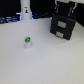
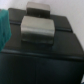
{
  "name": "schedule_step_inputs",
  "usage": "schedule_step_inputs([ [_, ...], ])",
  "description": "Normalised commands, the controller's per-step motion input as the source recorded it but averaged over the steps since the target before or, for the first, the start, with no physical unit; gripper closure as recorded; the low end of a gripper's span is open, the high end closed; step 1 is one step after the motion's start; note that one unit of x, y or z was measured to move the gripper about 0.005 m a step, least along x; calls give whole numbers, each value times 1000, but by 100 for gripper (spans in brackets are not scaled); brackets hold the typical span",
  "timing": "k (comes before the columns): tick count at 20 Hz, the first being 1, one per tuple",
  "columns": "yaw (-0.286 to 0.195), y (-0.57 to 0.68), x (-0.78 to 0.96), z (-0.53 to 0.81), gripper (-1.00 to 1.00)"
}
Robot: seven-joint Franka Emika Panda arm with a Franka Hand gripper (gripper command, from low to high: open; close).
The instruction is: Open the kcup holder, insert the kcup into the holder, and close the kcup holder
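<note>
Exterior view: one kcup (image 1: 27,42); one kcup holder (image 1: 63,26), two fronts; gripper (image 1: 69,11) state unclear.

desk (image 1: 45,62): pale, plain surface filling most of the exterior view | tall white post (image 1: 26,11): upright at the desk's far edge, toward the exterior view's left, black marks on its body, blue glint at its base | dark band: runs behind the desk's far edge, details blurred

Soft, even, dim light; both views blurry and low-resolution, wrist view close-up badly out of focus.
</note>
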Motion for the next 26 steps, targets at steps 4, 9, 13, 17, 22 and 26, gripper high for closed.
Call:
schedule_step_inputs([
  [4,-153,300,-186,-331,-100],
  [9,-115,217,-253,-412,-100],
  [13,-20,54,-327,-494,-100],
  [17,30,63,-334,-467,-100],
  [22,96,73,-306,-373,-100],
  [26,10,29,-58,-35,100],
])
